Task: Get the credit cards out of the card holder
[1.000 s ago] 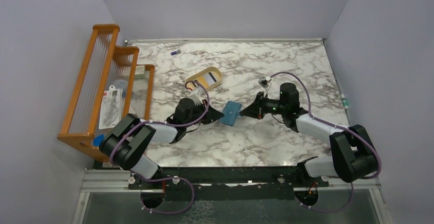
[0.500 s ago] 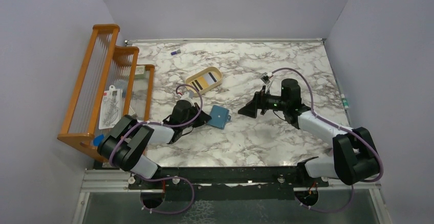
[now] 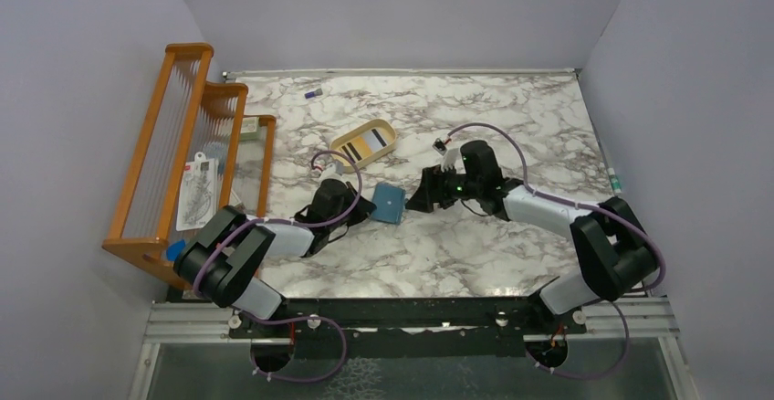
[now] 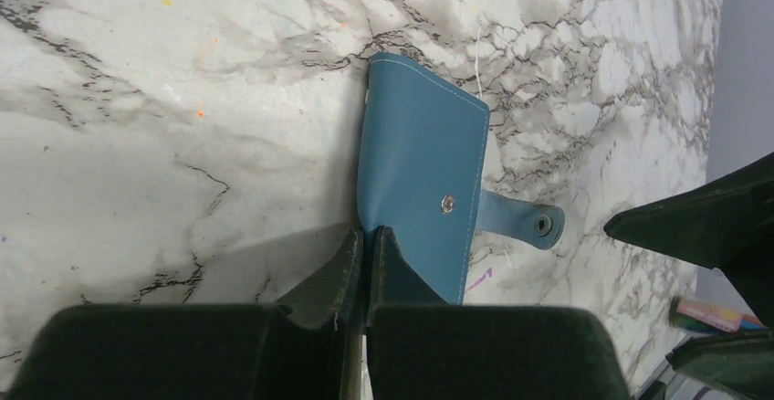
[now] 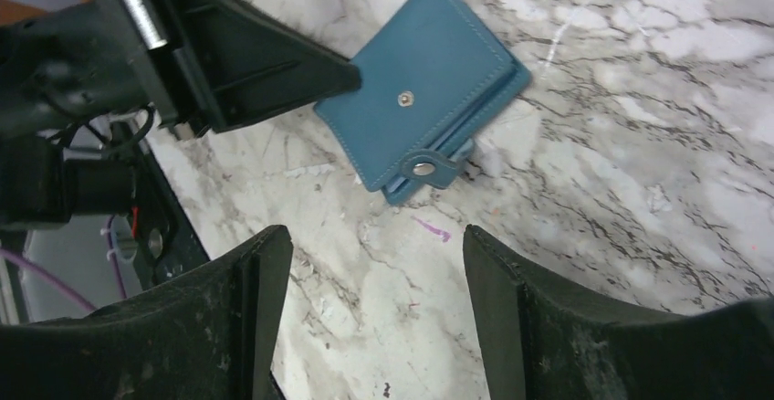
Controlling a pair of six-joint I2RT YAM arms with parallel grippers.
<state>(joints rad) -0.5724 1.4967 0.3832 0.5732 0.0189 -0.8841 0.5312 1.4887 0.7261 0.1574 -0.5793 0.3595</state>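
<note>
The teal card holder point(image 3: 391, 204) lies folded shut on the marble table, its snap tab point(image 4: 531, 222) unfastened and sticking out to the side. My left gripper point(image 4: 367, 234) is shut on the holder's near edge, pinching it at the corner point(image 5: 345, 76). My right gripper point(image 5: 374, 254) is open just right of the holder point(image 5: 420, 89), apart from it, with only bare table between its fingers. A pale credit card with dark stripes point(image 3: 368, 142) lies in the tan oval tray. Any cards inside the holder are hidden.
The tan oval tray point(image 3: 345, 137) sits just behind the holder. A wooden rack point(image 3: 183, 144) holding packets stands along the left edge. A small purple item point(image 3: 313, 94) lies at the far back of the table.
My right gripper opened and let go of the card holder, backed off, then came back close to it. My left gripper pulled the holder slightly left, still shut on it.
</note>
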